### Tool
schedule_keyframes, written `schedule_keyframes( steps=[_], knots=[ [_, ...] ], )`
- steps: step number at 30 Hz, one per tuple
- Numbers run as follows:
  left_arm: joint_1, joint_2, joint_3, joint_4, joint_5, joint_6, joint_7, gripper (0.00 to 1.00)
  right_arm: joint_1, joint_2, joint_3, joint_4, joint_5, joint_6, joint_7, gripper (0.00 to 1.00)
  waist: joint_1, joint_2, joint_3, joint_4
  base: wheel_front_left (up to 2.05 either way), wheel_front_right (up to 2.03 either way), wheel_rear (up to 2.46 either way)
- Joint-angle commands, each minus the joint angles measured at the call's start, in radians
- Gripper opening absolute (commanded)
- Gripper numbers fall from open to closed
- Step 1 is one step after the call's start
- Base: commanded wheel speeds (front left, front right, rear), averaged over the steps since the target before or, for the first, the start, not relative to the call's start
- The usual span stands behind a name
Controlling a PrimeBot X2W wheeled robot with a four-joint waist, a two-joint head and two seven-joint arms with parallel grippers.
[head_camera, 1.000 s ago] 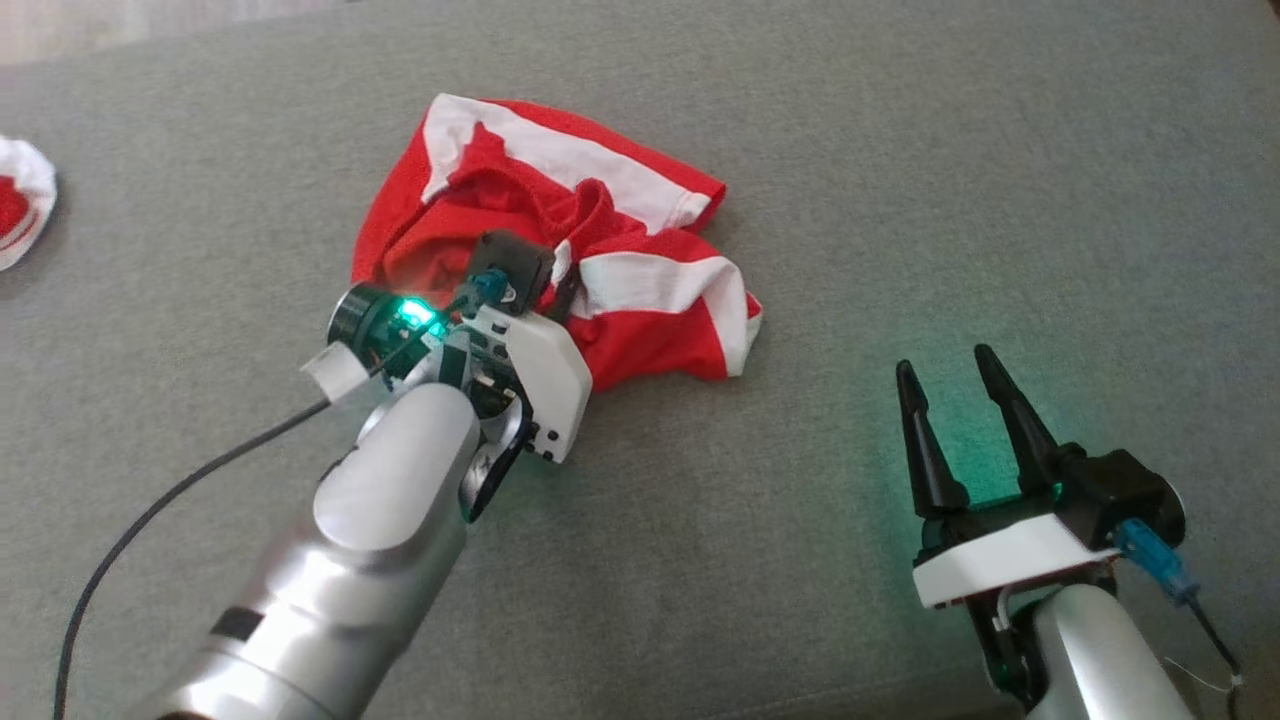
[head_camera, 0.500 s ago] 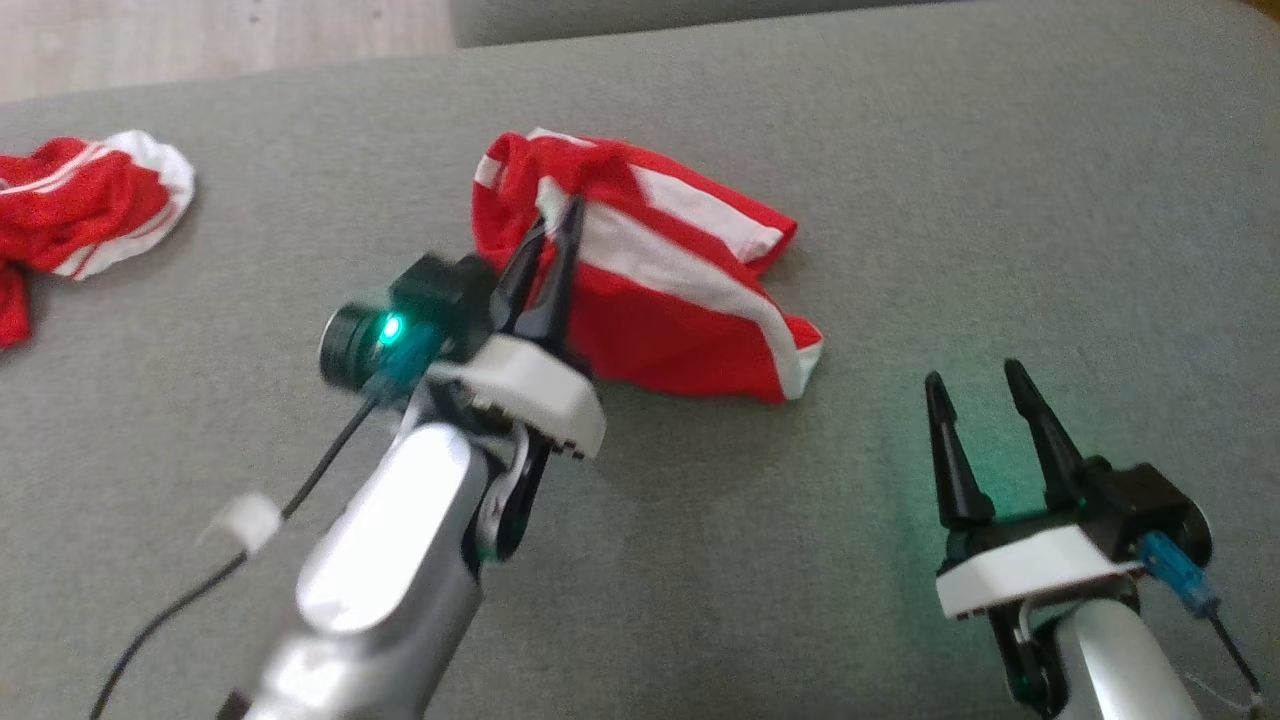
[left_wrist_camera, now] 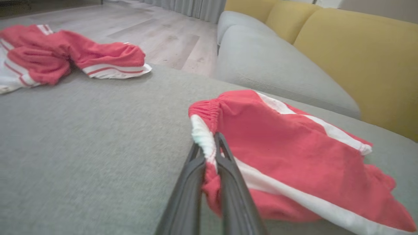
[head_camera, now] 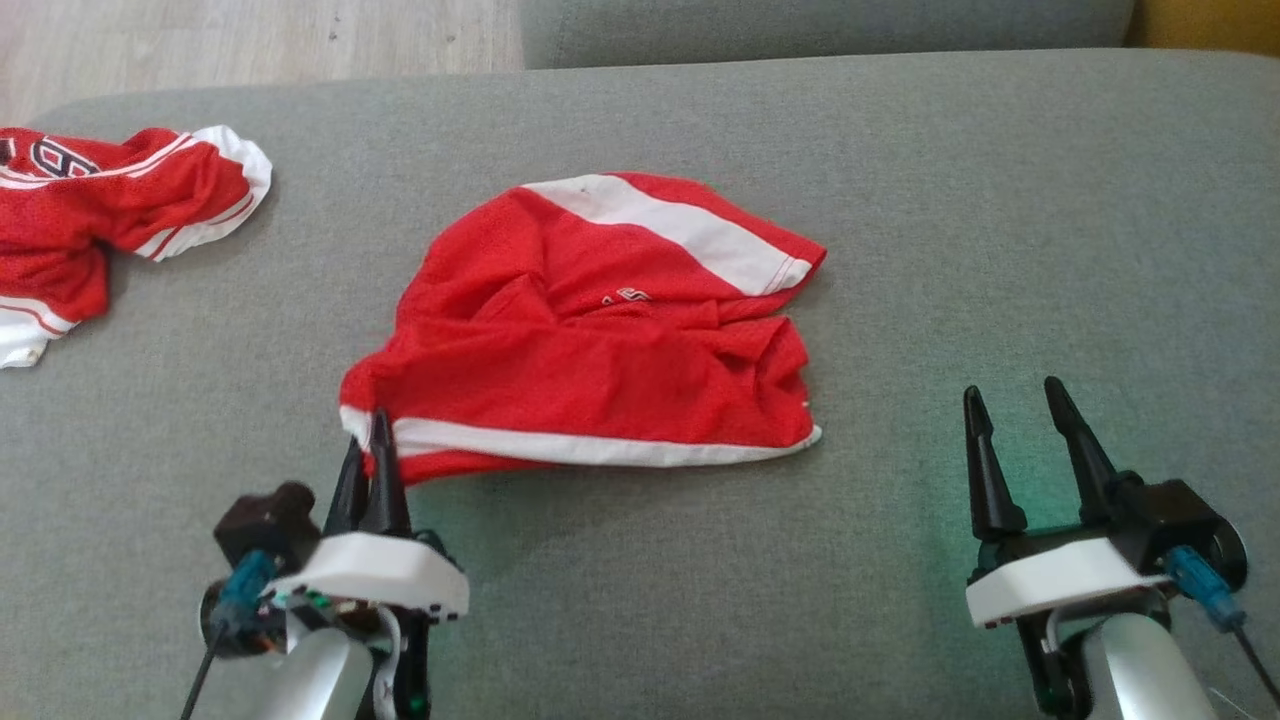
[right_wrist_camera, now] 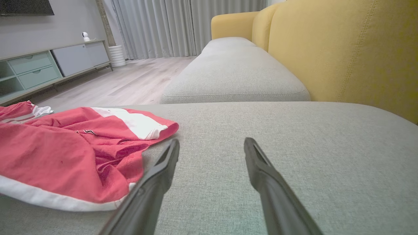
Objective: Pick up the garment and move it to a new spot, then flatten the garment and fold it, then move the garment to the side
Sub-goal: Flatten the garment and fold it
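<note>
Spread wider than 1 second ago, the red-and-white garment point(head_camera: 600, 350) lies in the middle of the grey sofa cushion point(head_camera: 950, 200). Its near-left waistband corner is clamped in the left pincer point(head_camera: 366, 440), now drawn back to the lower left. The right pincer point(head_camera: 1011, 388) has its fingers apart, near the garment's right edge but clear of it. 1 other red garment point(head_camera: 100, 210) lies crumpled at the cushion's far left.

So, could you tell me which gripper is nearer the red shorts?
Left. The left gripper grips a corner of the red shorts; the right gripper sits open, apart, to their right.
</note>
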Motion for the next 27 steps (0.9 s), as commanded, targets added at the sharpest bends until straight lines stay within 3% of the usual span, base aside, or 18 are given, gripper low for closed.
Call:
schedule_keyframes(
  steps=[1, 4, 5, 6, 7, 8, 19, 27],
  knots=[
    [-0.027, 0.011, 0.048, -0.02, -0.006, -0.003, -0.02, 0.0, -0.005, -0.004, 0.017, -0.026, -0.009, -0.001, -0.011, 1.0, 0.0001, -0.0001, 0.001, 0.001, 0.0, 0.0, 0.0],
    [-0.022, 0.003, 0.056, 0.023, -0.023, -0.026, -0.053, 0.0, -0.007, -0.004, 0.015, -0.023, -0.011, -0.001, -0.011, 1.0, 0.0001, -0.0001, 0.002, 0.004, 0.0, 0.0, 0.0],
    [-0.024, 0.001, 0.058, 0.037, -0.027, -0.035, -0.063, 0.15, -0.008, -0.004, 0.017, -0.022, -0.012, -0.001, -0.011, 1.0, 0.0001, -0.0001, 0.002, 0.004, 0.0, 0.0, 0.0],
    [-0.026, -0.003, 0.063, 0.051, -0.033, -0.043, -0.072, 0.35, -0.01, -0.004, 0.02, -0.021, -0.011, -0.001, -0.011, 1.0, 0.0001, -0.0001, 0.002, 0.004, 0.0, 0.0, 0.0],
    [-0.029, -0.005, 0.066, 0.065, -0.037, -0.051, -0.08, 0.81, -0.011, -0.004, 0.023, -0.02, -0.01, -0.001, -0.011, 1.0, 0.0001, -0.0001, 0.003, 0.003, 0.0, 0.0, 0.0],
    [-0.032, -0.005, 0.068, 0.079, -0.038, -0.059, -0.088, 1.0, -0.012, -0.004, 0.027, -0.019, -0.009, -0.001, -0.011, 1.0, 0.0001, -0.0001, 0.002, 0.002, 0.0, 0.0, 0.0],
    [-0.017, 0.003, 0.093, 0.115, -0.002, -0.126, -0.133, 1.0, -0.005, -0.004, 0.031, -0.011, -0.01, -0.001, -0.011, 1.0, 0.0001, -0.0001, -0.04, 0.008, 0.0, 0.0, 0.0],
    [0.084, -0.014, 0.104, 0.044, 0.054, -0.129, -0.136, 1.0, 0.033, -0.004, 0.041, -0.004, -0.02, -0.001, -0.011, 1.0, 0.0001, -0.0001, -0.119, 0.032, 0.0, 0.0, 0.0]
  ],
)
